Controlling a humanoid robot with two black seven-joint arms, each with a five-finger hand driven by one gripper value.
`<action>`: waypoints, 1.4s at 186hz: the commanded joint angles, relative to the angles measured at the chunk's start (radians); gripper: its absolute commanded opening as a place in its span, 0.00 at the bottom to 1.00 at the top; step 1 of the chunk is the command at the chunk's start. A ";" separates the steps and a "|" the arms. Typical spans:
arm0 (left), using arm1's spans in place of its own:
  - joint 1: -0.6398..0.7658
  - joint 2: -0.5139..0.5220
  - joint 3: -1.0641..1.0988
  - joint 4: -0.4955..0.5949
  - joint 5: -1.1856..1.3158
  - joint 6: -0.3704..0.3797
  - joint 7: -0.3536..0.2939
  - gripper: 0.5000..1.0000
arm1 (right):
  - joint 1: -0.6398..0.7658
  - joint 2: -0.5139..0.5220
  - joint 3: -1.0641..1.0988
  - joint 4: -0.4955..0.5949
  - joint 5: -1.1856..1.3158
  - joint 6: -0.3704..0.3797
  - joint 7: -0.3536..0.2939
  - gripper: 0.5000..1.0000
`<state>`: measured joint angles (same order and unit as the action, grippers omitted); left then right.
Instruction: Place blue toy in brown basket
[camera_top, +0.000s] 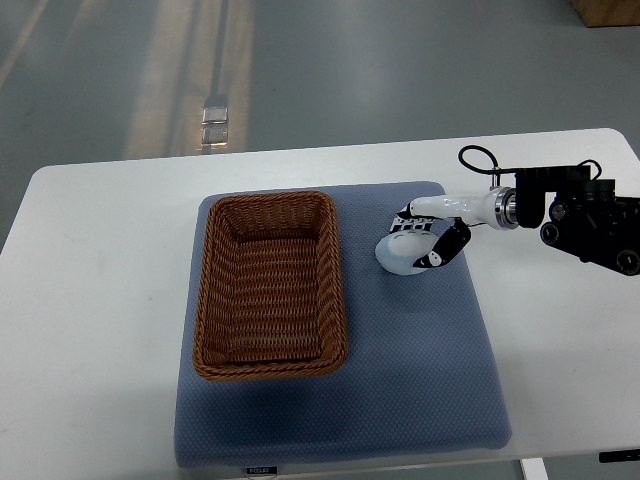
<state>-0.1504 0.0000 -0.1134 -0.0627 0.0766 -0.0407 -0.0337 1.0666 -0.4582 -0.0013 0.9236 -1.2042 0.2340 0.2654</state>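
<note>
Woven brown wicker forms the rectangular basket (270, 285), which sits empty on the left half of a blue-grey padded mat (420, 390) laid over a white table (100, 300). To the basket's right, near but not touching its rim, the robot's right hand (425, 238), white with black joints, reaches in from the right edge of the view on a black arm with a looped cable. Its fingers (410, 222) curl over a small, rounded, pale bluish-white object (397, 254) that rests on the mat; this appears to be the blue toy of the task, though it looks very pale here and its shape is partly hidden by the hand. The fingers seem closed around it from above and from the right side, but whether the hold is firm or only a light contact cannot be told from this view. The toy seems to lie on the mat, not lifted. The left arm does not show. The step in hand, by this reading, is the grasp: the toy is not yet in the basket. The next move would call for securing the grip, lifting the toy high enough to clear the basket's near wall, carrying it leftward over the open interior, and then opening the fingers to let it drop inside.
</note>
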 joint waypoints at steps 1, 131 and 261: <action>-0.002 0.000 0.000 0.000 0.000 -0.001 0.000 1.00 | 0.006 0.001 0.004 0.001 0.002 -0.005 0.000 0.00; -0.005 0.000 0.001 0.000 0.000 -0.001 0.000 1.00 | 0.210 0.236 0.050 -0.026 0.052 -0.044 0.003 0.00; -0.005 0.000 0.000 0.000 0.000 -0.001 -0.002 1.00 | 0.134 0.346 0.073 -0.103 0.104 -0.105 0.003 0.72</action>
<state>-0.1550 0.0000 -0.1135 -0.0637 0.0767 -0.0407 -0.0341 1.2223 -0.0976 0.0424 0.8206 -1.1386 0.1719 0.2686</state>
